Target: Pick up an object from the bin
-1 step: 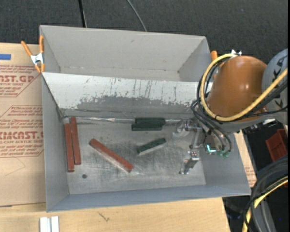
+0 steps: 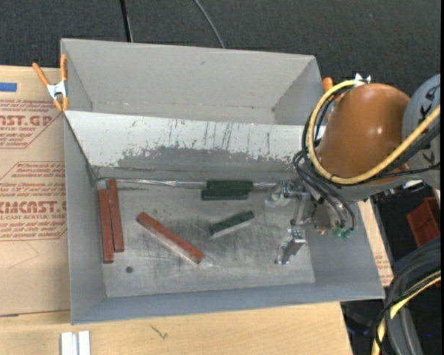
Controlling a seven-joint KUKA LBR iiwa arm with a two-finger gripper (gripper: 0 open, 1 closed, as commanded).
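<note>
Claw (image 2: 289, 245) low, right end of bin (image 2: 185, 80)

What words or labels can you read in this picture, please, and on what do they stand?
"CAST.GP": cardboard left of the bin, cut off at its start.
"CMCAST.": same cardboard, lower.
"CAST ACRYLIC SHEET": under that.
Its smaller lines are too blurred to read; nothing in the bin bears text.

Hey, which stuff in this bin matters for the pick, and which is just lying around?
In the job: gripper, open over bare floor at right; bin; tilted green bar, nearest it.
Lying about: green block by back wall; slanted red bar; two red bars at left.
</note>
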